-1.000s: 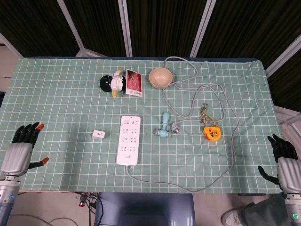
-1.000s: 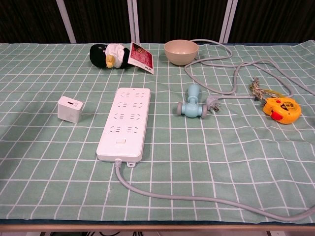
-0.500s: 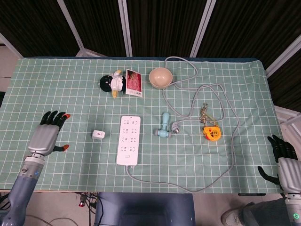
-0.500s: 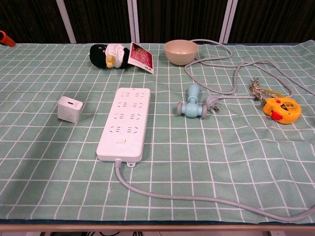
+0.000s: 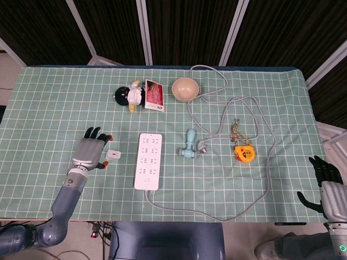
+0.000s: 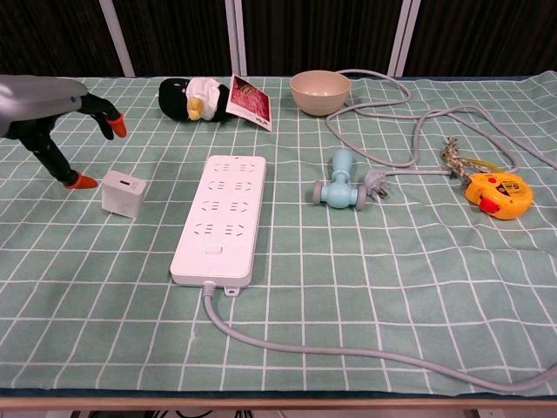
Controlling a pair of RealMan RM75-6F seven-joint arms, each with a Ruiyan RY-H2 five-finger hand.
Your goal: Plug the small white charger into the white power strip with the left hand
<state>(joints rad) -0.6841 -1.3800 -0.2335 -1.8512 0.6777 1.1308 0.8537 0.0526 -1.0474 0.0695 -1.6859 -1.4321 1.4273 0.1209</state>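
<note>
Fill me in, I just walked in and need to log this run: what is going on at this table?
A two-armed robot is going for the small white charger with its left hand. The hand is open, fingers spread, right beside the charger, and holds nothing. The charger sits on the green checked cloth just left of the white power strip, which has nothing plugged in. The right hand hangs open at the table's far right edge. A plush toy, a bowl and an orange tape measure lie untouched.
</note>
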